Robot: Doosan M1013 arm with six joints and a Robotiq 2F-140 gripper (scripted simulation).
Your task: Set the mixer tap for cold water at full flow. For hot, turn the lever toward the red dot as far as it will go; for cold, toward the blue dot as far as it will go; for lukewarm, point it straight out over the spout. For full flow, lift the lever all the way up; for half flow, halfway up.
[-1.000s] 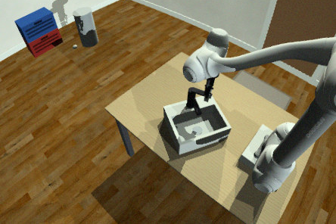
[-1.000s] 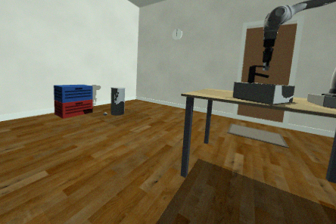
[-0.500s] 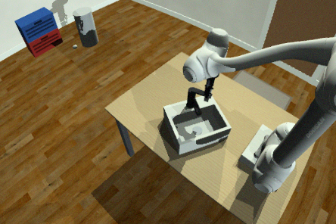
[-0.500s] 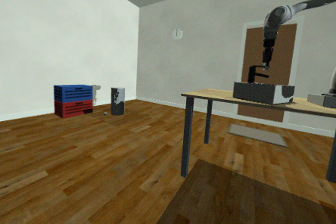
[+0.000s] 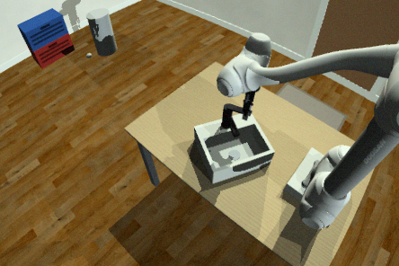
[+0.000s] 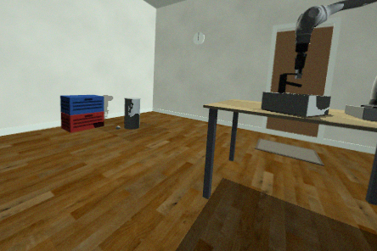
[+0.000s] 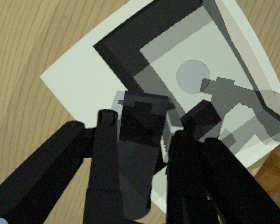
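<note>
A black mixer tap (image 5: 227, 120) (image 6: 282, 83) stands at the back rim of a white sink basin (image 5: 225, 172) (image 6: 314, 105) (image 7: 78, 85) on the wooden table (image 5: 171, 121) (image 6: 231, 106). Its lever (image 5: 234, 107) (image 6: 289, 74) (image 7: 140, 178) reaches out sideways from the top of the tap, about level. My gripper (image 5: 245, 116) (image 6: 298, 73) (image 7: 142, 108) comes down from above and is shut on the lever's end. In the wrist view the dark fingers flank the grey lever, with the basin's drain (image 7: 191, 75) beyond. I cannot see the red and blue dots.
A grey block (image 5: 298, 175) (image 6: 361, 111) lies on the table's right end by the arm's base. On the floor are a blue and red crate (image 5: 45, 36) (image 6: 82, 112), a grey cylinder (image 5: 102, 32) (image 6: 132, 113) and a grey mat (image 5: 314, 105) (image 6: 289, 150).
</note>
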